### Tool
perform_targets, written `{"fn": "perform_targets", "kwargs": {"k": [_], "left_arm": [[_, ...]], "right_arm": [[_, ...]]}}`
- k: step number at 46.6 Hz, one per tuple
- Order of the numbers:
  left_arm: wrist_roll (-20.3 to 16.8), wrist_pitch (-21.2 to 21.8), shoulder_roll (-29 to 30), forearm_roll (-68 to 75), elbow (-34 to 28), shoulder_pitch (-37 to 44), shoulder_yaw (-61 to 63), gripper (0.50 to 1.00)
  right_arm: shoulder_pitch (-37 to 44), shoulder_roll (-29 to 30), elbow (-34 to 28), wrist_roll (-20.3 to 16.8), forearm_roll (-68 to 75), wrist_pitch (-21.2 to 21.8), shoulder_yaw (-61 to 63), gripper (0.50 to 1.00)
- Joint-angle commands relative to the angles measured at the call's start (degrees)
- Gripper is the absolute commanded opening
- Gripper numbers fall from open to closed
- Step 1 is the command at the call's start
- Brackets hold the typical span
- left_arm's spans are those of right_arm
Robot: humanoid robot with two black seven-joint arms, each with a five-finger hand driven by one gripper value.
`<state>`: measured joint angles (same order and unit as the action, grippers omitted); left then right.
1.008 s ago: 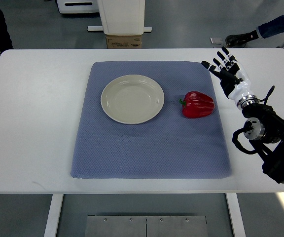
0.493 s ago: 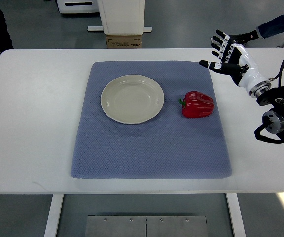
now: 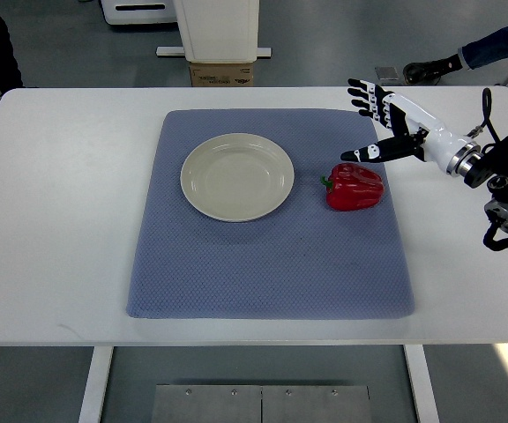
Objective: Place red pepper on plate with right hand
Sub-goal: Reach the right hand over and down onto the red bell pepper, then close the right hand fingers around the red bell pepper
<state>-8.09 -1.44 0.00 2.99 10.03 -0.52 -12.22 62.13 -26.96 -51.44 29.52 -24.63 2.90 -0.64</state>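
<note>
The step in hand looks like the reach toward the pepper, with no grasp made yet. The red pepper lies on its side on the blue mat, right of centre in the frame, just beside the empty plate but apart from it, its green stem pointing toward the plate.

The right hand comes in from the right edge of the frame, its forearm stretched nearly level across the white desk. The hand is open and holds nothing: the fingers are spread and point toward the upper left, while the thumb reaches down-left, its tip just above the pepper's upper edge; whether it touches cannot be told.

The next move probably calls for the hand to settle over the pepper and close around its body, then lift and carry it leftward to the plate. The rounded, glossy pepper could roll or slip under an uneven grip.
</note>
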Motion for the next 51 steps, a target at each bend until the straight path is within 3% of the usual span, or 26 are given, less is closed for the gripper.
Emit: {"fn": "perform_targets", "kwargs": {"k": [1,24,51], "left_arm": [[0.0,0.0,0.0,0.0,0.0,0.0,0.0,1.000],[0.0,0.0,0.0,0.0,-0.1,0.0,0.0,1.000],[0.0,0.0,0.0,0.0,0.0,0.0,0.0,1.000]], "right_arm": [[1.4,-0.2,0.0,0.3,-1.5,-0.1,-2.5,1.000],[8.3,0.2,0.1,1.6,-5.5,-0.7,-17.3,1.000],[8.3,2.7,1.3,1.4,-6.7,-3.6,-21.9,1.000]]}}
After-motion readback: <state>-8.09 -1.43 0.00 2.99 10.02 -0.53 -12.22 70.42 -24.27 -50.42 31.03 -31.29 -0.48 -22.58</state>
